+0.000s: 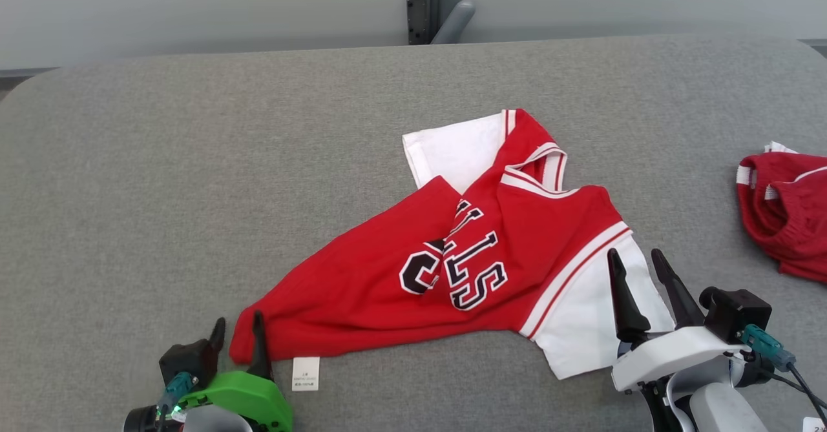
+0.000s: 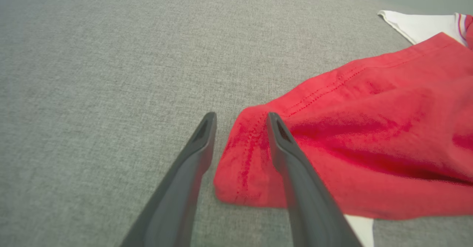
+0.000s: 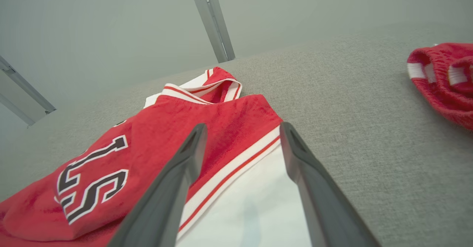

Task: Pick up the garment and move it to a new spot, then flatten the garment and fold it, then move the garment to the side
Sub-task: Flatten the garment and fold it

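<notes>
The garment [image 1: 491,251] is a red jersey with white sleeves and black lettering, lying crumpled and slanted across the middle of the grey table [image 1: 194,161]. My left gripper [image 1: 239,321] is at the garment's near-left hem corner, open. In the left wrist view that red corner [image 2: 369,147] lies on the table between and under the left gripper's [image 2: 241,117] spread fingers. My right gripper [image 1: 634,254] is open and hovers over the white sleeve at the near right. In the right wrist view the right gripper [image 3: 244,127] frames the striped seam of the garment [image 3: 229,129].
A second red and white garment [image 1: 785,212] lies bunched at the table's right edge, also seen as the bunched red cloth [image 3: 443,81] in the right wrist view. A white care label [image 1: 305,374] sticks out near the left gripper. A grey post [image 1: 433,6] stands behind the table.
</notes>
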You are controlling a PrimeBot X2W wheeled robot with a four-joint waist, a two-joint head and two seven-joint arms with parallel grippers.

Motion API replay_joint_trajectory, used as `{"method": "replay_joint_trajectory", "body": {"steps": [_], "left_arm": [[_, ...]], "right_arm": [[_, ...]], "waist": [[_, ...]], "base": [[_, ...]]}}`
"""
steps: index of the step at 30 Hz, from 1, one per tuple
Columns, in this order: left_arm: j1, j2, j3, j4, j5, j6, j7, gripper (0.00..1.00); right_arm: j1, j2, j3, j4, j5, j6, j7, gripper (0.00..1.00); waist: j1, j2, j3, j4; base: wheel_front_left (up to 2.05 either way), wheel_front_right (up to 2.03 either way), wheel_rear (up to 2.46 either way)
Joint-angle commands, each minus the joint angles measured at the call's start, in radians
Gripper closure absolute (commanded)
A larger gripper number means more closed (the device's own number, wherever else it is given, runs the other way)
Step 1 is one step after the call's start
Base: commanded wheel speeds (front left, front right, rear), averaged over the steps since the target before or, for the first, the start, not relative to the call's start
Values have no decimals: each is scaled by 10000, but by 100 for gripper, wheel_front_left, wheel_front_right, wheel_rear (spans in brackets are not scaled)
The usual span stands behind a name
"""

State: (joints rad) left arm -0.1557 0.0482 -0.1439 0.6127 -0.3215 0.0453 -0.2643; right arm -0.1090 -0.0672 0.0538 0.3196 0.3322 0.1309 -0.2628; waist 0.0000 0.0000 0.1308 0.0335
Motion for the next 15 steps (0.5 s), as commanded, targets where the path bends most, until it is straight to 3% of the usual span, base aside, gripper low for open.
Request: {"method": "replay_joint_trajectory", "body": {"steps": [1,8,15], "left_arm": [[-187,49,129,52,35,73,3,0],[151,47,735,-231,631,156,3,0],[1073,47,1024,-1182,1111,-94,5,0]], "right_arm": [[-94,-14,-23,23,-47,-4,-27,0],[146,37,-62,-19,-153,-4,-27,0],[430,87,33,-45,-451,-4,-27,0]], "waist": [[0,0,-62,-351],[0,0,-644,-800],[0,0,-1143,-897]], "base": [[0,0,0],[0,0,0],[0,0,0]]}}
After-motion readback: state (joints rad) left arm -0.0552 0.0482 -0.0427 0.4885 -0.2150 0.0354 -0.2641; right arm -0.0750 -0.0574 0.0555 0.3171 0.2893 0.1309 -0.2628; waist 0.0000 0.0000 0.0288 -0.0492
